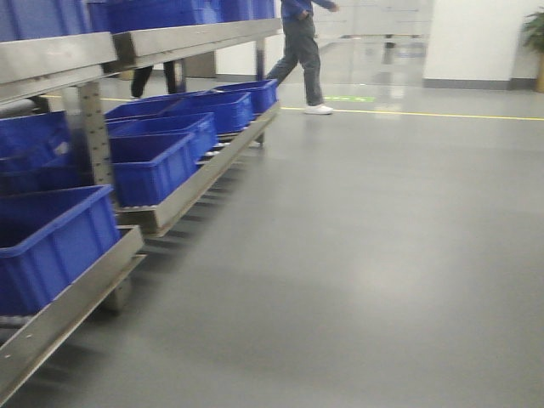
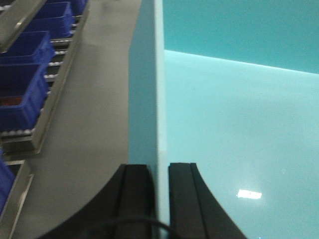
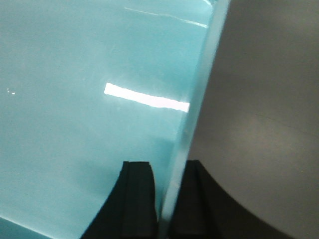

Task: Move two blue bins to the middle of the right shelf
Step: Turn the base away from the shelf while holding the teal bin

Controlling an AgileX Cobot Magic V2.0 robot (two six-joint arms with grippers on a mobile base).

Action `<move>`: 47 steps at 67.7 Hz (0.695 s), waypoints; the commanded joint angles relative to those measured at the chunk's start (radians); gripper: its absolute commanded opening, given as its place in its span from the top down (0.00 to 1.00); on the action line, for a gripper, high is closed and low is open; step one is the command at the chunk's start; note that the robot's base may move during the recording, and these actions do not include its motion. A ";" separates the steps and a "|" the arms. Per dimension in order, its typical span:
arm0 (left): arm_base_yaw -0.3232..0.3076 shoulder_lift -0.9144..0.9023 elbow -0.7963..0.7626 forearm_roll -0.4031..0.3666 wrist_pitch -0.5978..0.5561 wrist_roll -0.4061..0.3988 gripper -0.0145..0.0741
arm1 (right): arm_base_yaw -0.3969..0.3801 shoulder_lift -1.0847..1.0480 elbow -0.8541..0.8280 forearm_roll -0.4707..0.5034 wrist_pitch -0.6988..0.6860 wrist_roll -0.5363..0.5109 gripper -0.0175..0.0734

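A pale sky-blue bin fills both wrist views. In the left wrist view my left gripper (image 2: pixel 159 172) is shut on the bin's left wall (image 2: pixel 149 99), one black finger outside and one inside; the bin's smooth floor (image 2: pixel 239 129) spreads to the right. In the right wrist view my right gripper (image 3: pixel 168 172) is shut on the bin's right wall (image 3: pixel 199 99), with the bin's inside (image 3: pixel 75 99) to the left. The bin hangs above the grey floor. Whether a second bin is nested under it cannot be told. Neither gripper nor bin shows in the front view.
A metal roller shelf (image 1: pixel 183 191) runs along the left, its lower tier holding several dark royal-blue crates (image 1: pixel 153 166), more on the upper tier (image 1: pixel 144 13). Grey floor (image 1: pixel 382 255) spreads to the right. A person (image 1: pixel 302 51) walks at the back. The crates also show in the left wrist view (image 2: pixel 25 79).
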 commanded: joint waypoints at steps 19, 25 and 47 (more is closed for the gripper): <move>-0.001 -0.021 -0.006 -0.032 -0.072 -0.008 0.96 | -0.001 -0.009 -0.010 0.031 -0.016 -0.030 0.98; -0.001 -0.021 -0.006 -0.032 -0.072 -0.008 0.96 | -0.001 -0.009 -0.010 0.031 -0.016 -0.030 0.98; -0.001 -0.021 -0.006 -0.032 -0.072 -0.008 0.96 | -0.001 -0.009 -0.010 0.031 -0.016 -0.030 0.98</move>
